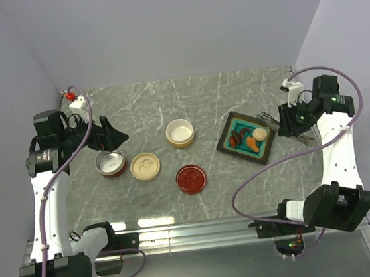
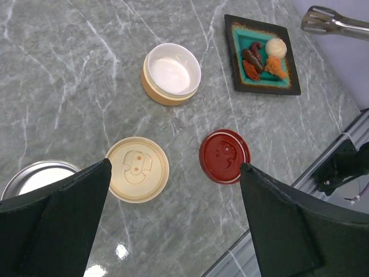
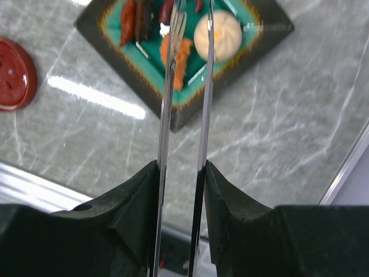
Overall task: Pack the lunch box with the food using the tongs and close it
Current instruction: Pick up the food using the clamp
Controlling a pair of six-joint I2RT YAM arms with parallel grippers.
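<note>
Right wrist: our right end effector [image 3: 181, 170] grips the long silver metal tongs [image 3: 165, 115], whose tips hover ahead over orange, brown and tan food [image 3: 185, 55] on a square teal plate [image 3: 130, 62]. We should straddle one piece, then squeeze gently; left end effector [image 2: 174, 173] gapes empty.

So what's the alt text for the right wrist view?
The right tool pinches silver tongs, whose tips reach over a dark square plate of food: orange and brown pieces and a pale round bun. A red lid lies on the grey marbled table at the picture's left edge.
</note>
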